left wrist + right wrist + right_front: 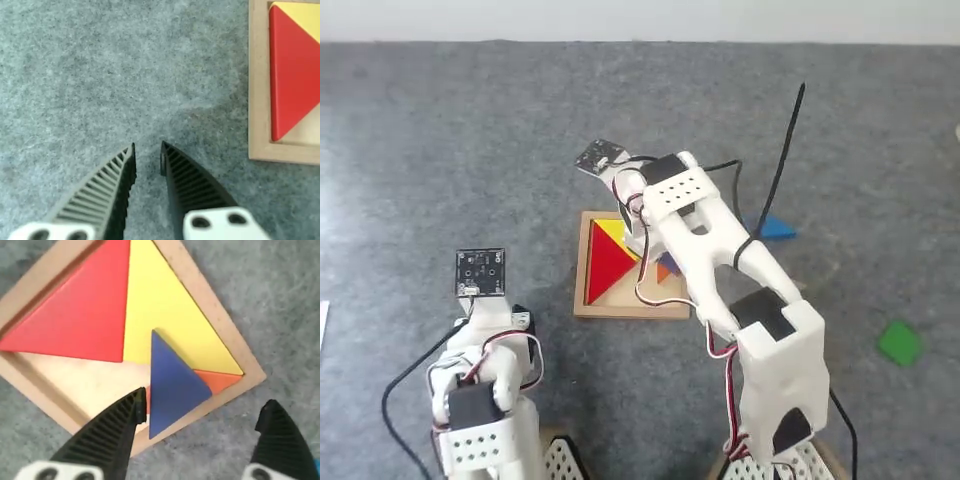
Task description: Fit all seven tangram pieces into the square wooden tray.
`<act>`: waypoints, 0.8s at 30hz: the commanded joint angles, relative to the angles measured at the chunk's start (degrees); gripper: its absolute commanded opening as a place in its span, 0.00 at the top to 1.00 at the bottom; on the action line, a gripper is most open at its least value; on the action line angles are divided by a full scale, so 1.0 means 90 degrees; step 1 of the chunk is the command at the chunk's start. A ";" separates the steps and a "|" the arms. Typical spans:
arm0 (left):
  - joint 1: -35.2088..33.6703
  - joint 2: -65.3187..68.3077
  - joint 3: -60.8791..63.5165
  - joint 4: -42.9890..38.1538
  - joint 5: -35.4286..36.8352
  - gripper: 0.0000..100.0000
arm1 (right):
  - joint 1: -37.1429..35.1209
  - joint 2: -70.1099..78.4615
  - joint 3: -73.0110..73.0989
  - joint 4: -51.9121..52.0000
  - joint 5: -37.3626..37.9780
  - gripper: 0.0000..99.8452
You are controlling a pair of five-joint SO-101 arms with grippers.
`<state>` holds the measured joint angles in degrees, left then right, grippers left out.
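Our right gripper (205,400) hangs over the wooden tray (221,325) with its jaws spread wide and nothing clamped. The dark blue triangle (172,385) lies below the gap, one edge just beside the nearer finger. We judge it is not seated, since it appears to overlap the yellow triangle (165,315) and the orange piece (222,380) at the lower right of that frame. The red triangle (75,315) fills the upper left, with bare tray floor below it.

Our left gripper (147,147) sits low over the grey mat (100,60), its jaws a narrow gap apart and empty. A corner of the tray shows at the right of its frame.

The pieces look like thin, stiff, light wood with smooth painted faces, so we expect them to slide or tip up easily. We would pinch the dark blue triangle across its narrow width, edge to edge, or nudge it flat into the bare floor.

The high view adds what the wrists miss: a light blue triangle (775,228) loose just right of the tray and a green piece (900,342) well apart at the right edge. There the outstretched arm covers much of the tray, and the right wrist view gives us the overlap.
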<state>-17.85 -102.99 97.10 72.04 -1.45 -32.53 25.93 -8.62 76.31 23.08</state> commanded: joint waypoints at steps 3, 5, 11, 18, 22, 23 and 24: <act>0.0010 -0.0117 -0.0073 0.0020 -0.0010 0.92 | -0.0278 -0.0122 -0.0049 0.0103 0.0059 0.65; 0.0010 -0.0117 -0.0073 0.0020 -0.0010 0.92 | -0.0532 -0.0171 -0.0039 0.0249 0.0059 0.65; 0.0010 -0.0117 -0.0073 0.0020 -0.0010 0.92 | -0.0640 -0.0317 0.0400 -0.0112 -0.0020 0.65; 0.0010 -0.0117 -0.0073 0.0020 -0.0010 0.92 | -0.0601 -0.0308 0.0957 -0.0581 -0.0020 0.65; 0.0010 -0.0117 -0.0073 0.0020 -0.0010 0.92 | -0.0552 -0.0327 0.0938 -0.0698 -0.0020 0.65; 0.0010 -0.0117 -0.0073 0.0020 -0.0010 0.92 | -0.0542 -0.0347 0.0938 -0.0728 -0.0010 0.65; 0.0010 -0.0117 -0.0073 0.0020 -0.0010 0.92 | -0.0542 -0.0347 0.0938 -0.0737 0.0000 0.65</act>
<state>-17.85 -102.99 97.10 72.04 -1.45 -38.07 25.67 -0.09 70.95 23.16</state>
